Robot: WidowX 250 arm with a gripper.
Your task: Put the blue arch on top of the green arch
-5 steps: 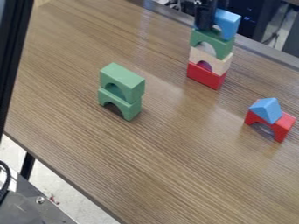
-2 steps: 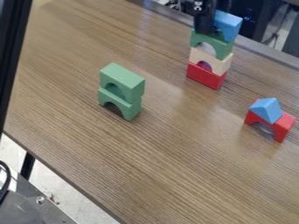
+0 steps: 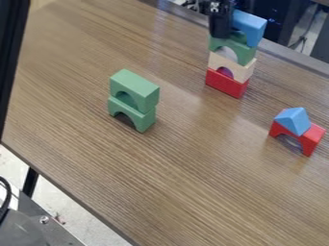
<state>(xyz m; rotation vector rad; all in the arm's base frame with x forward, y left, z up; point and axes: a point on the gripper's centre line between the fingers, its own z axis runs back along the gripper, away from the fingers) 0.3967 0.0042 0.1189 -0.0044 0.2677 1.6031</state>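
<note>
Here, the blue arch [image 3: 254, 25] is sitting atop the green arch [image 3: 243, 52], just right of the gripper [image 3: 220, 26] in view; whether the latter is gripping it, one cannot tell.

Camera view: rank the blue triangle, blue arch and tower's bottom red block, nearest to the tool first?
1. Blue arch: tower's top, beside the tool.
2. Red block: tower's bottom.
3. Blue triangle: picture's right, on a red arch.

Here's the blue arch [image 3: 254, 26], black end effector [image 3: 220, 34] right at its side, up atop the green arch [image 3: 246, 54]! Beneath them, a pale arch [image 3: 241, 72] over a red block [image 3: 225, 84] on the bench [image 3: 173, 178].
</note>
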